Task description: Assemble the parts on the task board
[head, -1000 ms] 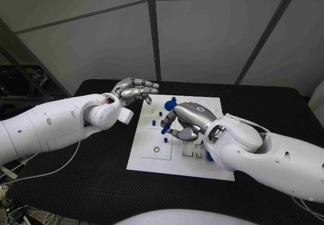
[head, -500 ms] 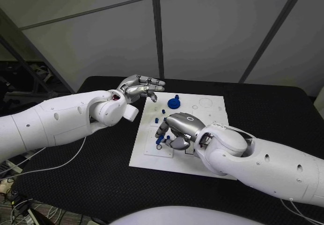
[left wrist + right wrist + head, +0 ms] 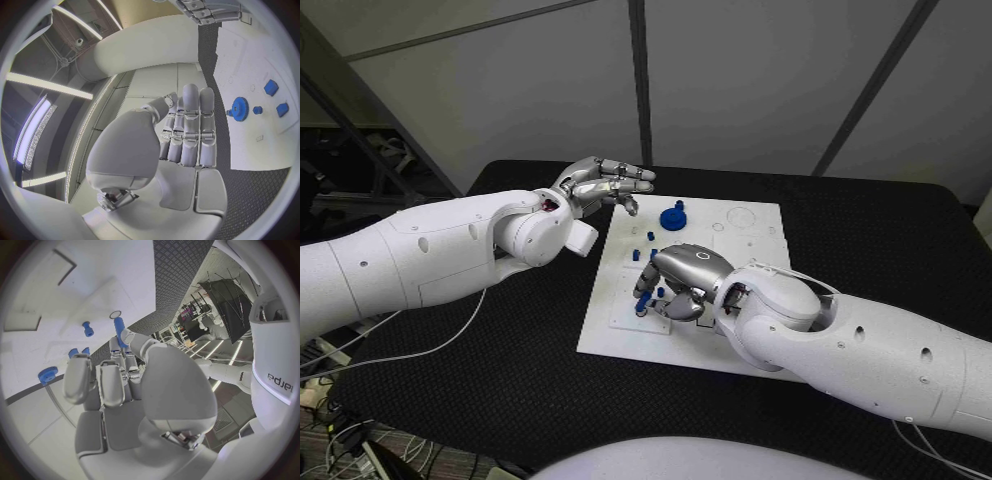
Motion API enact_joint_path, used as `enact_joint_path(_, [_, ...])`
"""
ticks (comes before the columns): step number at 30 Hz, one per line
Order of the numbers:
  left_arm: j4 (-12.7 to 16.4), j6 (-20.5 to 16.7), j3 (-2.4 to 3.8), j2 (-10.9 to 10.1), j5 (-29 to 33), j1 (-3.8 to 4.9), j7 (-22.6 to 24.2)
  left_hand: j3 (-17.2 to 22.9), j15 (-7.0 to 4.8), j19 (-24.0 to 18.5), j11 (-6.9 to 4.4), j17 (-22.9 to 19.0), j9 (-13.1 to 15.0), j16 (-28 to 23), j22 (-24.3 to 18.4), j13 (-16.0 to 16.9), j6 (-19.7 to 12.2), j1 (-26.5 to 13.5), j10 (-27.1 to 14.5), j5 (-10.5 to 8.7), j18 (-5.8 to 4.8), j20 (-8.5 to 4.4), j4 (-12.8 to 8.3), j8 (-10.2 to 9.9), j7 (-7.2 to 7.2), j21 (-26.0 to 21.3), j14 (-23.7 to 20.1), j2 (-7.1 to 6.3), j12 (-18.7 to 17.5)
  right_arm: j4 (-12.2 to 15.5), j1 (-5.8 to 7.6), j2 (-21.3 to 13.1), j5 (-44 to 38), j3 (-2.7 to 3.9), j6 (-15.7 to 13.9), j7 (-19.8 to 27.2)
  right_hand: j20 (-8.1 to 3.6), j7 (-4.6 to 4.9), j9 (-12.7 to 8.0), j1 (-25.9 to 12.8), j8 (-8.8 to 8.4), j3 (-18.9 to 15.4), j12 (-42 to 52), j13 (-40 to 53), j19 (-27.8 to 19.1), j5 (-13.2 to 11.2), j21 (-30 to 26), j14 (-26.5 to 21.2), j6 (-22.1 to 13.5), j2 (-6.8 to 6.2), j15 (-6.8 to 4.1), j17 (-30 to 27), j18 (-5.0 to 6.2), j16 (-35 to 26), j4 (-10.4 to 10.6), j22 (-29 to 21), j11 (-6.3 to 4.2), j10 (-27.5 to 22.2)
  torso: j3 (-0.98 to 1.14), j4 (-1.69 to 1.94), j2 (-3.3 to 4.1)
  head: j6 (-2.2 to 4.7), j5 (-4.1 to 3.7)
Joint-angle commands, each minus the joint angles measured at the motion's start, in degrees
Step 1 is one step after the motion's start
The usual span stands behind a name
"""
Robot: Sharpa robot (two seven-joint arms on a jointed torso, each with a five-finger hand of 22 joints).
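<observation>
Insertion looks like the step in hand: the right hand (image 3: 678, 280) hovers low over the left half of the task board (image 3: 625, 335), pinching a slim blue peg (image 3: 119, 329) between thumb and a finger, the peg's tip close to a small round hole (image 3: 115, 314) in the plate. Whether the tip has touched the board I cannot tell. The left hand (image 3: 600, 186) hangs above the board's far-left corner, holding nothing, its fingers lying side by side and loosely curled rather than clenched. Other parts stay on the board: a blue gear (image 3: 239, 108) near the far edge, a short blue pin (image 3: 88, 329) standing by the held peg, and a few small blue blocks (image 3: 271, 87) (their exact seats are hard to make out). To do this well, I judge the peg should be brought upright over the hole before any downward push, lowered slowly, and released only once it stands seated; a tilted entry could jam it or nudge the neighbouring pin. The black worktop (image 3: 473, 390) carries the board flat, so a light press should suffice.
</observation>
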Motion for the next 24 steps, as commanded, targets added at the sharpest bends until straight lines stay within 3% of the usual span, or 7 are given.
enact_joint_path(1, [0.0,0.71,0.04,0.07,0.38,0.08,0.66,-0.05,0.32,-0.48,0.27,-0.07,-0.05,-0.33,-0.03,0.08,-0.02,0.04,-0.31,-0.08,-0.65,-0.11,-0.21,-0.33,0.16,-0.38,-0.08,0.15,-0.38,-0.17,0.06,0.21,-0.6,-0.02,1.34,0.82,0.1,0.34,0.09,-0.3,-0.18,-0.04,-0.1,0.1,0.18,0.19,0.13,1.85,-0.01,0.36,0.01,0.06,-0.7,0.31,-0.3,-0.06,-0.93,1.11,-0.01,-0.02,0.0,-0.08,0.08])
enact_joint_path(18, [0.04,0.68,0.04,-0.1,0.38,0.08,0.45,-0.05,0.32,-0.48,0.27,-0.07,-0.05,-0.33,-0.03,0.08,-0.02,0.04,-0.31,-0.08,-0.65,-0.11,-0.21,-0.33,0.16,-0.38,-0.08,0.15,-0.38,-0.77,0.05,0.61,-3.04,-0.28,3.86,-0.87,0.11,0.34,0.1,-0.32,-0.2,-0.01,-0.15,0.11,0.06,0.19,-0.02,1.83,0.0,0.4,0.02,-0.02,-0.65,0.27,-0.33,-0.25,-0.92,1.11,-0.02,-0.03,-0.01,-0.42,0.15])
enact_joint_path(24, [0.06,0.68,0.04,-0.1,0.38,0.08,0.42,-0.05,0.32,-0.48,0.27,-0.07,-0.05,-0.33,-0.03,0.08,-0.02,0.04,-0.31,-0.08,-0.65,-0.11,-0.21,-0.33,0.16,-0.38,-0.08,0.15,-0.38,-0.81,0.05,0.96,-4.32,-1.2,4.0,-1.54,0.12,0.35,0.1,-0.34,-0.22,-0.01,-0.2,0.11,-0.01,0.18,-0.11,1.81,-0.01,0.39,0.03,-0.1,-0.62,0.23,-0.35,-0.37,-0.91,1.08,-0.04,-0.03,-0.02,-0.44,0.14])
